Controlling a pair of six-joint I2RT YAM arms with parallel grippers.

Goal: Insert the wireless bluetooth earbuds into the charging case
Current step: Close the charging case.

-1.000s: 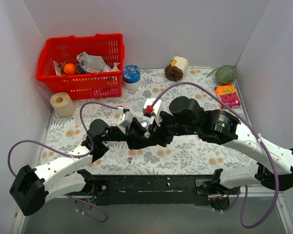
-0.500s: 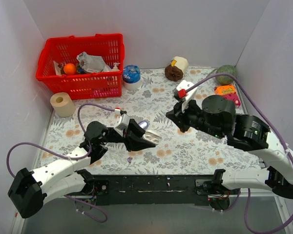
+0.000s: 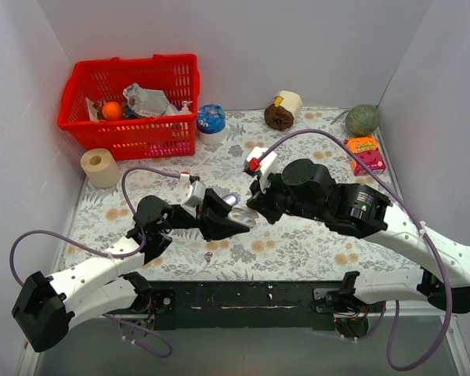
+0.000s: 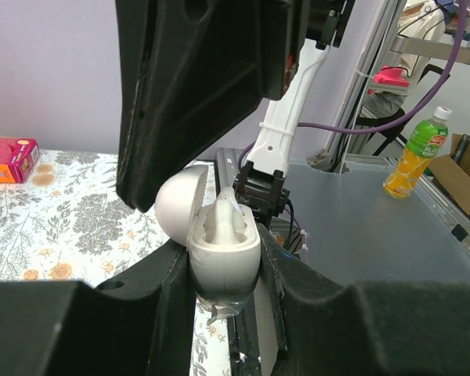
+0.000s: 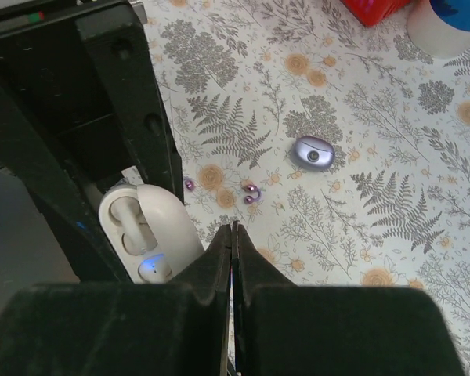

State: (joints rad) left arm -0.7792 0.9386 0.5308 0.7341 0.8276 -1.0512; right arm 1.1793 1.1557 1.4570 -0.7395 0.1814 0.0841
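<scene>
Floral-cloth table, clutter along far edge. Left gripper clamps the charging case lid-open above mid near edge, likely as a fixture. Right gripper pinched closed just above it, contents unseen. Earbuds loose on cloth below.

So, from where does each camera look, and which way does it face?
Top external: high behind the robot, facing down at the table; left arm and right arm show, left gripper holding the charging case.
Left wrist: on the left arm, facing along its fingers at the open case; the right arm above.
Right wrist: on the right arm, facing down past the shut right gripper at the case and a silver-blue disc.
All three share the case.
</scene>
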